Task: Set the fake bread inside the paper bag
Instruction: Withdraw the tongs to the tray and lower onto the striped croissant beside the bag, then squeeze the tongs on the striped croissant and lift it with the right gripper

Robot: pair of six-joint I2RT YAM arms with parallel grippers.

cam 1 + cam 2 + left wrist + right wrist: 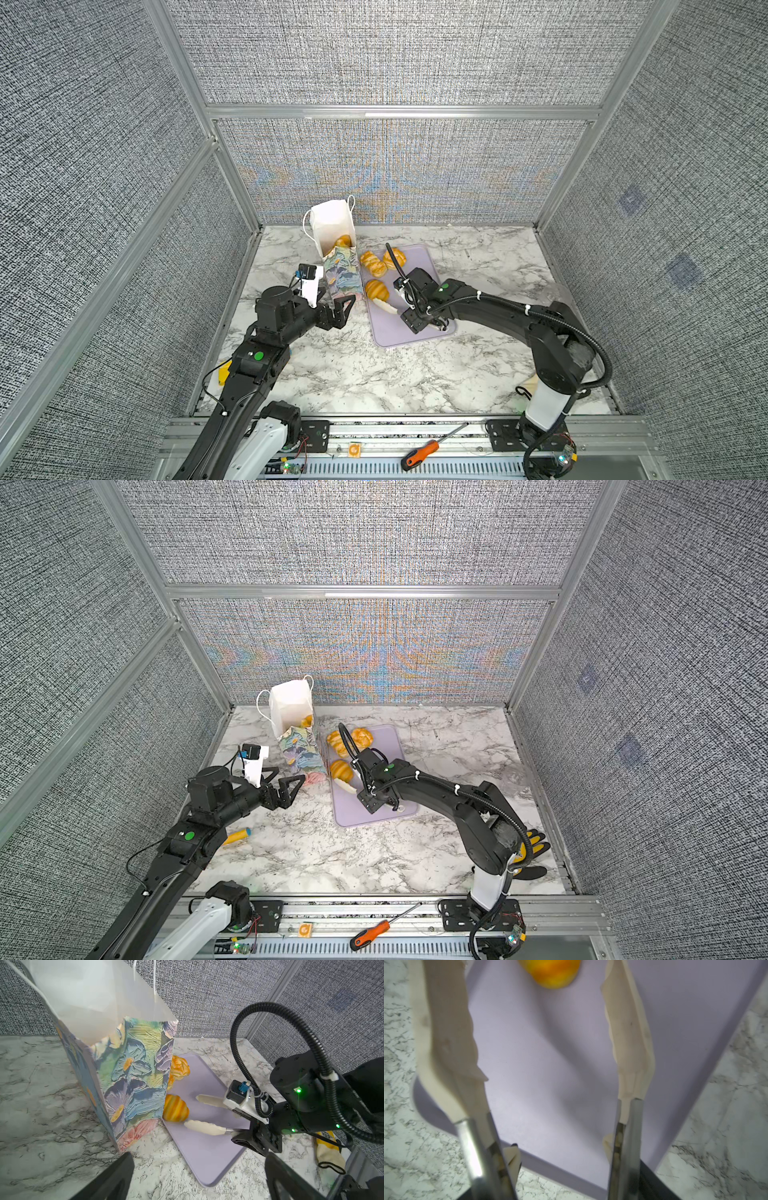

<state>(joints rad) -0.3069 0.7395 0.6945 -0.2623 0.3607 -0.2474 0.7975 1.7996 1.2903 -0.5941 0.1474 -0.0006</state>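
Observation:
The paper bag (332,226) stands open at the back left, floral outside (133,1068), white inside. One fake bread (343,240) lies inside it. Three more (372,264) (395,258) (377,289) rest on the lilac tray (395,332). My left gripper (334,305) (199,1184) hangs open and empty just in front of the bag's base. The right gripper (415,305) (562,1178) is shut on the handles of cream-tipped tongs (627,1028). Their arms are spread with nothing between them, pointing at the nearest striped bread (552,972) (175,1107).
A yellow stick-shaped item (237,836) lies on the marble by the left arm. Yellow-and-black gloves (534,845) sit at the right edge. An orange screwdriver (419,453) lies on the front rail. Grey fabric walls close in three sides.

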